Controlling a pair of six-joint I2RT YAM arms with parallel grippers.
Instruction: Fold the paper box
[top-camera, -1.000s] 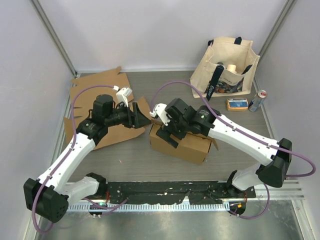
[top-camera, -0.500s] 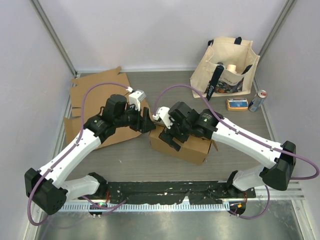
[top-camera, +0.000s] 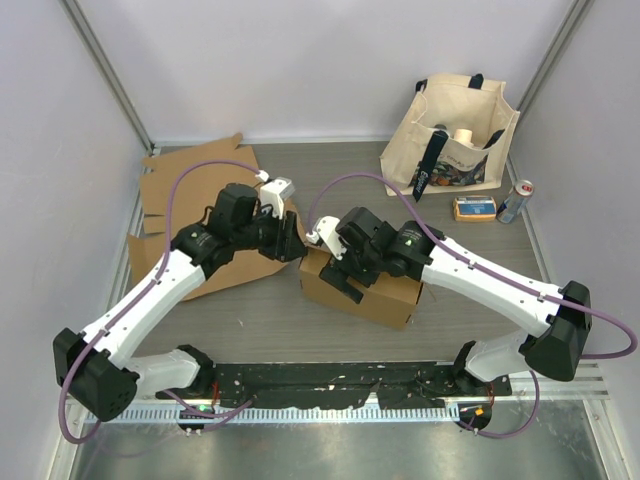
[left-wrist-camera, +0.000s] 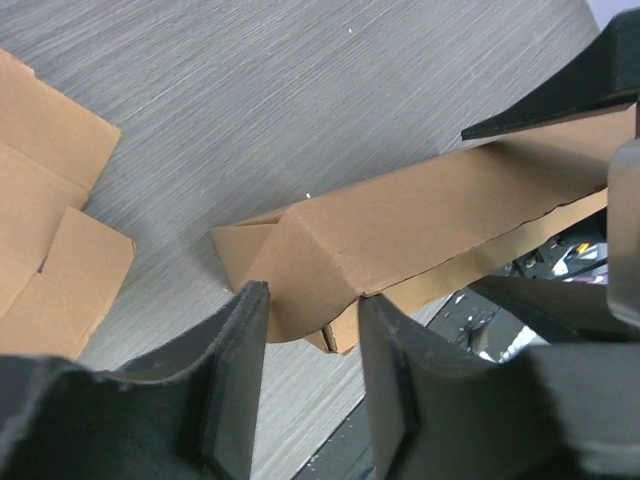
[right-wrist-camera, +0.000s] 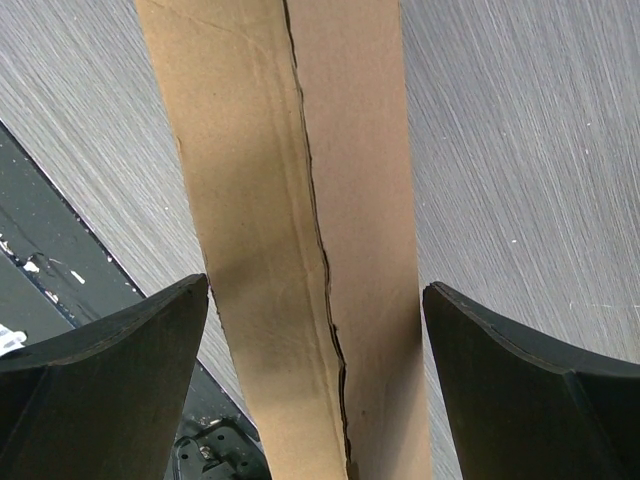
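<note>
Straddling the end flap (left-wrist-camera: 300, 262) of the paper box (top-camera: 385, 295), mid-bench (top-camera: 260, 315) between the arms, left hand (left-wrist-camera: 310, 305) half-closed, pinch unconfirmed, right hand (right-wrist-camera: 315, 290) spread wide over the top seam (right-wrist-camera: 318, 240); risk: shallow bite slips, flap springs back, seam gapes.

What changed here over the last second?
The left gripper swung right to the left end of the paper box, and its jaws narrowed around the end flap; whether it grips yet is unclear. The right gripper stayed open over the box; box, flat cardboard and tote bag did not move.
</note>
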